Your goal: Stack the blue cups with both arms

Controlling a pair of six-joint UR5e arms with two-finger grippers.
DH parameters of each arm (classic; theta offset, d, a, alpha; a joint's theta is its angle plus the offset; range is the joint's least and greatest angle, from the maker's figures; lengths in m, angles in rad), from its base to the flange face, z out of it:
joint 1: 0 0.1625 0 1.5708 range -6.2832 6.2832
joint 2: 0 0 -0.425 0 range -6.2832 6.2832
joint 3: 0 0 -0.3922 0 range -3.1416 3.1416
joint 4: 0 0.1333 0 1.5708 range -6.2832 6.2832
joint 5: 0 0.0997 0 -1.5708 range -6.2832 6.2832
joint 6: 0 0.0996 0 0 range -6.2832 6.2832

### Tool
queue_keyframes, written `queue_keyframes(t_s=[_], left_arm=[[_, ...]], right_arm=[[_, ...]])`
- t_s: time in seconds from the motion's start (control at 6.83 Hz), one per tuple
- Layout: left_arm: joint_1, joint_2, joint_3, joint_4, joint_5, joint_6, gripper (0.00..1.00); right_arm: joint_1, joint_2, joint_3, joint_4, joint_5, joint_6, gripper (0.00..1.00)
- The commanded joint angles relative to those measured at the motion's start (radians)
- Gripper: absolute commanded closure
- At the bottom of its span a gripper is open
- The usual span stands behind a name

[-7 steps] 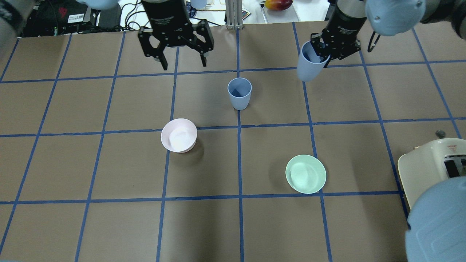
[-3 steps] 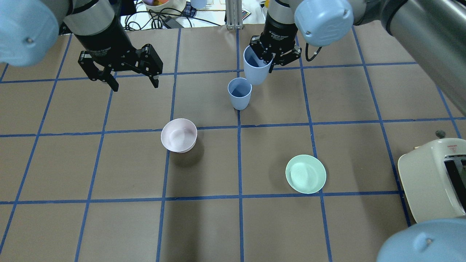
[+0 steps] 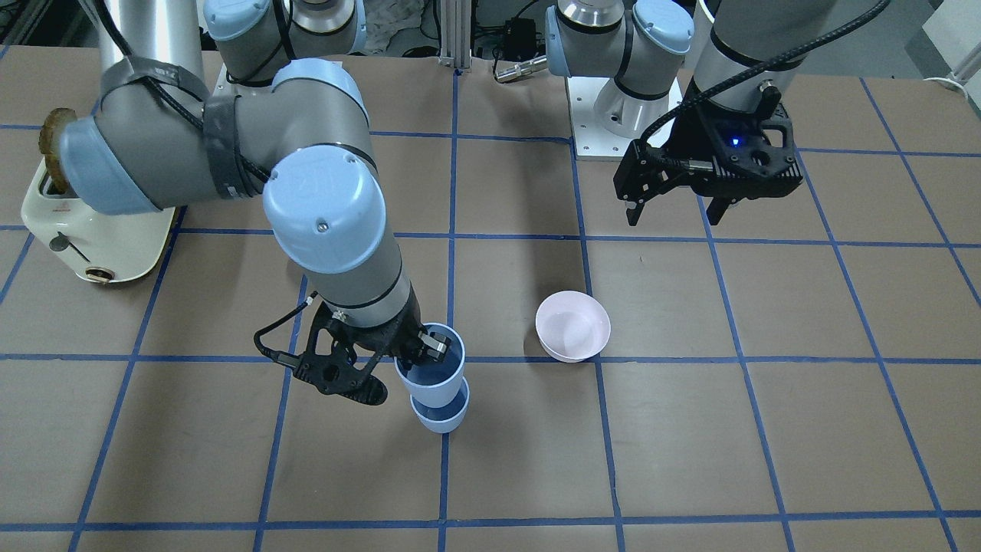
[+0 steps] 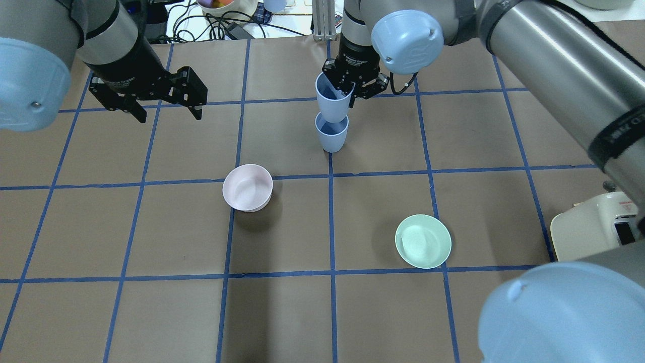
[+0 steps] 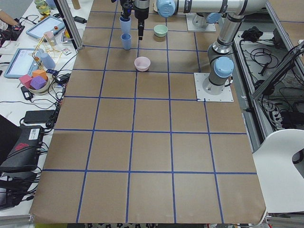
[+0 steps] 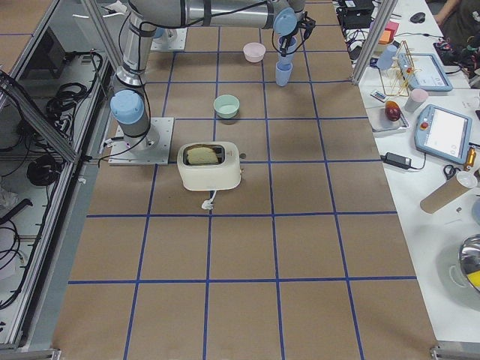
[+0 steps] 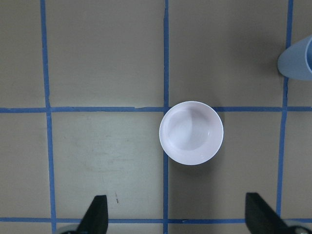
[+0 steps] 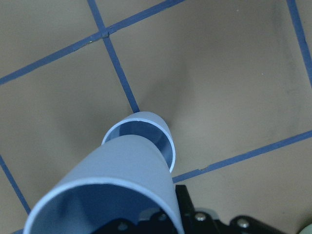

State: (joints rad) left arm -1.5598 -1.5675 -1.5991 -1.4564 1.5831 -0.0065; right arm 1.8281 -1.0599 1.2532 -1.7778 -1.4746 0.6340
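One blue cup (image 4: 331,135) stands upright on the table near its centre line. My right gripper (image 4: 352,86) is shut on the rim of the second blue cup (image 4: 332,100) and holds it, slightly tilted, right over the standing one. Its base is at the lower cup's mouth; I cannot tell whether they touch. The front view shows the held cup (image 3: 431,369) over the lower cup (image 3: 441,415). The right wrist view shows the held cup (image 8: 112,195) above the lower cup's open mouth (image 8: 146,132). My left gripper (image 4: 169,117) is open and empty, hovering to the left.
A pale pink bowl (image 4: 248,187) sits left of centre, below my left wrist camera (image 7: 191,132). A mint-green bowl (image 4: 423,248) sits nearer on the right. A cream toaster (image 4: 589,229) stands at the right edge. Clutter lies beyond the far edge.
My right gripper has carried its blue cup left, from the right of the table to right over the standing cup. My left gripper has moved left, away from the cups, still open.
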Motion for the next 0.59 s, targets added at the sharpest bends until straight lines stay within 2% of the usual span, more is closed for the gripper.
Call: queue_keyframes(t_s=[0.0,0.44], left_arm=[[0.004,0.004,-0.002,0.007,0.003,0.002,0.0],[0.004,0.007,-0.007,0.005,0.005,0.002,0.0]], right_arm=[[0.016,0.046,-0.041,0.015,-0.013,0.015,1.0],[0.016,0.04,-0.041,0.063,-0.027,0.015,1.0]])
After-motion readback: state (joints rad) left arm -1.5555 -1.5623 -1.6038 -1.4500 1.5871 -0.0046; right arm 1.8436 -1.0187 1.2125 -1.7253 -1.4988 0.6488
